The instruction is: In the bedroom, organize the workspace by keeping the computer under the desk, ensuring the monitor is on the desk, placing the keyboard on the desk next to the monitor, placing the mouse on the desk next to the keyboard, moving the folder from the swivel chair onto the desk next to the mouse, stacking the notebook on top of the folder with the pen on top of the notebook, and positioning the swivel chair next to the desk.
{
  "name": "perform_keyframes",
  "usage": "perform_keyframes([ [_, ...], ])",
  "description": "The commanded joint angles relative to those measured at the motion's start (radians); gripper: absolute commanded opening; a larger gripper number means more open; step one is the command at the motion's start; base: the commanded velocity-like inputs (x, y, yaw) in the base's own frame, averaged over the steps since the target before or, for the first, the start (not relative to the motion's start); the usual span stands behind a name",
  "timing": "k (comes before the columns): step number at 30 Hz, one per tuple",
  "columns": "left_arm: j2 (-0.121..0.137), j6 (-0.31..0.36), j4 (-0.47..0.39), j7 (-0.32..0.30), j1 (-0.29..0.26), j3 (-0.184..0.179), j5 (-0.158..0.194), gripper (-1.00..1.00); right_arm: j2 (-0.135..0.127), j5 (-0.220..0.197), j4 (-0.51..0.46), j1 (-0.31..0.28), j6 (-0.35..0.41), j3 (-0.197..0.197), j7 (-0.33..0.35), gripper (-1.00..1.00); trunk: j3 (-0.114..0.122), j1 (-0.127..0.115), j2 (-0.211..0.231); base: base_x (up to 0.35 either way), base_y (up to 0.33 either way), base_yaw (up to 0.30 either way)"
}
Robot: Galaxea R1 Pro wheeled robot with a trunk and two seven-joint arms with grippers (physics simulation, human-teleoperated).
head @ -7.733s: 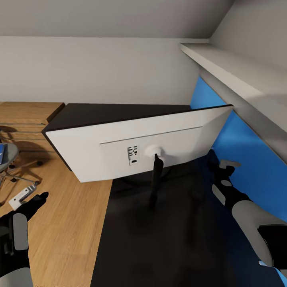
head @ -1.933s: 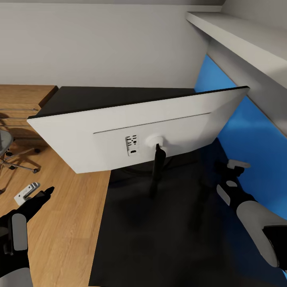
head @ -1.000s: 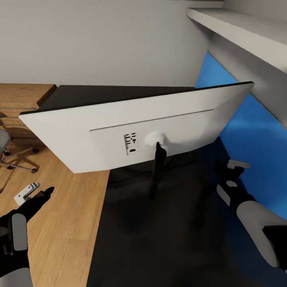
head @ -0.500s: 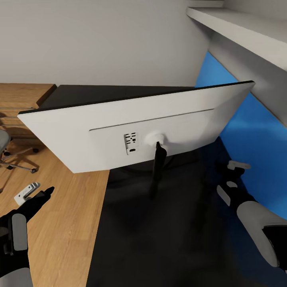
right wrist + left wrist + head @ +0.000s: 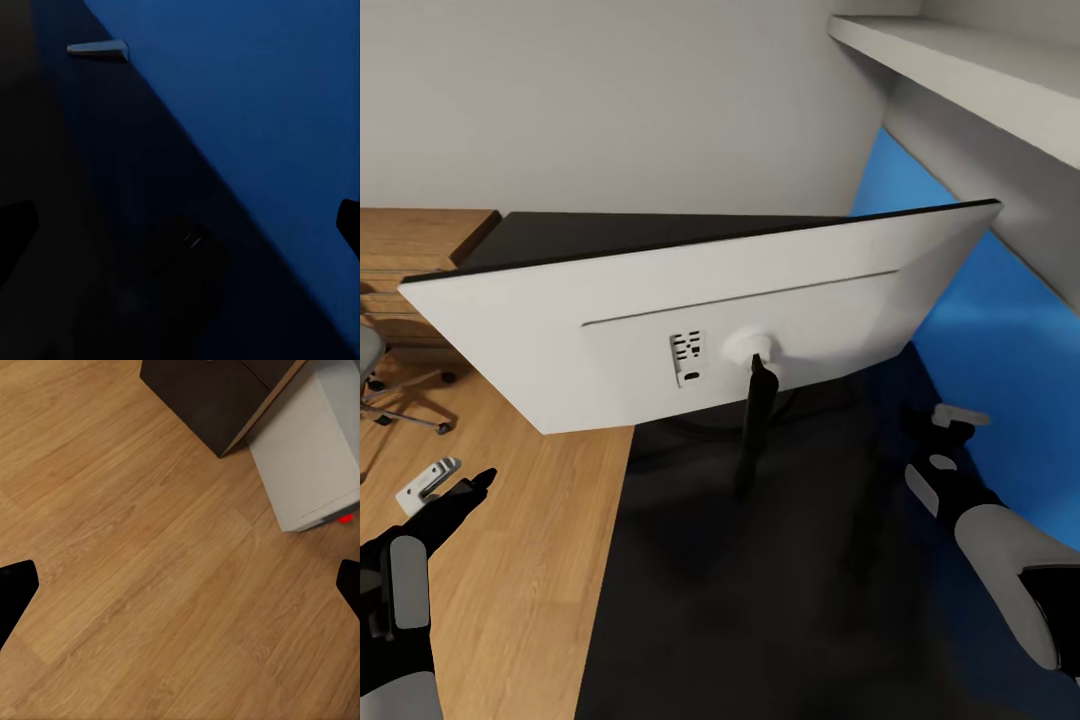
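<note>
While both arms hang low in front of the desk [image 5: 780,600], the left gripper [image 5: 460,492] hovers released over the wooden floor [image 5: 510,560] and the right gripper [image 5: 945,425], fingers spread wide, over the desk's edge by the blue wall [image 5: 1000,380]. Beyond them the monitor [image 5: 690,330] stands on the desk (pale back showing), and the swivel chair [image 5: 380,390] sits well apart from it.

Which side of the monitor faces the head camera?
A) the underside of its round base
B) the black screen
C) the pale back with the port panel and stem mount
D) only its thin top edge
C: the monitor shows its pale back panel, with a small port cluster and the black stem attached at the centre, standing on the desk.
</note>
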Motion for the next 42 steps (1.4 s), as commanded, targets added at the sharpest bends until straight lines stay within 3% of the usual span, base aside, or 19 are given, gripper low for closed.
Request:
perform_keyframes([
  [1, -0.001, 0.006, -0.001, -0.005, -0.001, 0.003, 0.001, 1.0, -0.002, -0.012, 0.001, -0.001, -0.002, 0.008, -0.003, 1.0, -0.004, 0.004, -0.008, 0.0, 0.0, 0.0],
  [19, -0.001, 0.006, 0.001, -0.005, -0.001, 0.002, 0.001, 1.0, -0.007, -0.021, 0.001, -0.001, 0.001, 0.008, -0.001, 1.0, -0.061, 0.073, -0.134, 0.0, 0.0, 0.0],
  [31, -0.001, 0.006, 0.001, -0.004, -0.001, 0.003, 0.001, 1.0, -0.006, -0.021, 0.002, -0.001, 0.002, 0.008, -0.001, 1.0, -0.061, 0.073, -0.134, 0.0, 0.0, 0.0],
  [42, -0.001, 0.006, 0.001, -0.005, -0.001, 0.003, 0.001, 1.0, -0.006, -0.023, 0.01, -0.001, 0.028, 0.006, 0.0, 1.0, -0.089, 0.108, -0.197, 0.0, 0.0, 0.0],
])
